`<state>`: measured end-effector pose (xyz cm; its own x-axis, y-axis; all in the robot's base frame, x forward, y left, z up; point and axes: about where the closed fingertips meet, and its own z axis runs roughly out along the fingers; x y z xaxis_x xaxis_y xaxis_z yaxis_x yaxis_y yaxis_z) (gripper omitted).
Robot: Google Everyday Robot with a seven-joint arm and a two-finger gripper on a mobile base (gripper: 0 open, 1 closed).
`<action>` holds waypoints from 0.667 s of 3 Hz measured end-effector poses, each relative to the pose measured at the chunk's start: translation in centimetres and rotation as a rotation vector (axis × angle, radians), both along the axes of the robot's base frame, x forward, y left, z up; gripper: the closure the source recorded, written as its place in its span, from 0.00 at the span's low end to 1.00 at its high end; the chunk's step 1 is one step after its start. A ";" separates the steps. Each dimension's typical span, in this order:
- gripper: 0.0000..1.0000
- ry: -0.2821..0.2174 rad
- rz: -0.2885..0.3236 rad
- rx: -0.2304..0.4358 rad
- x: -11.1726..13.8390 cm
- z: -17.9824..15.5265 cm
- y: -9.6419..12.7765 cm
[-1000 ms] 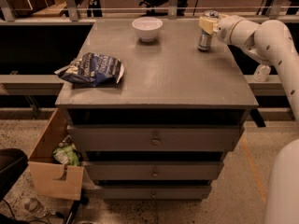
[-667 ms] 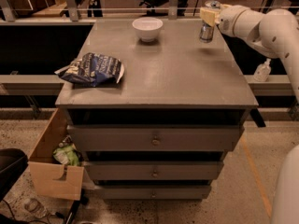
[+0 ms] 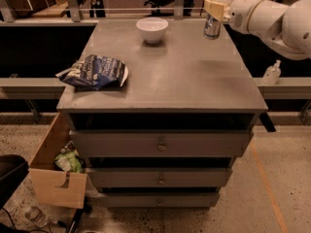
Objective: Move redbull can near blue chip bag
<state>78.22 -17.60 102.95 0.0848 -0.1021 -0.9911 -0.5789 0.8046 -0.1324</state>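
- We find the gripper (image 3: pixel 217 8) over the far right corner of the grey drawer cabinet (image 3: pixel 194 81), its fingers closed around the upper part of the redbull can (image 3: pixel 212 28).
- We note the can is held upright.
- The blue chip bag (image 3: pixel 95 72) lies at the top's left edge, well apart from the can.
- A white bowl (image 3: pixel 152 29) sits at the far middle.

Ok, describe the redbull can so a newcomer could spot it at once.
Start at the grey drawer cabinet and go to the far right corner of its top, where the robot's claw is shut on the redbull can. It is the only tall, slim silver-and-blue cylinder, unlike the white bowl to its left and the crumpled blue chip bag at the left edge.
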 end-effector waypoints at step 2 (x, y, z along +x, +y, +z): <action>1.00 0.028 0.202 0.051 -7.0 -1.6 7.4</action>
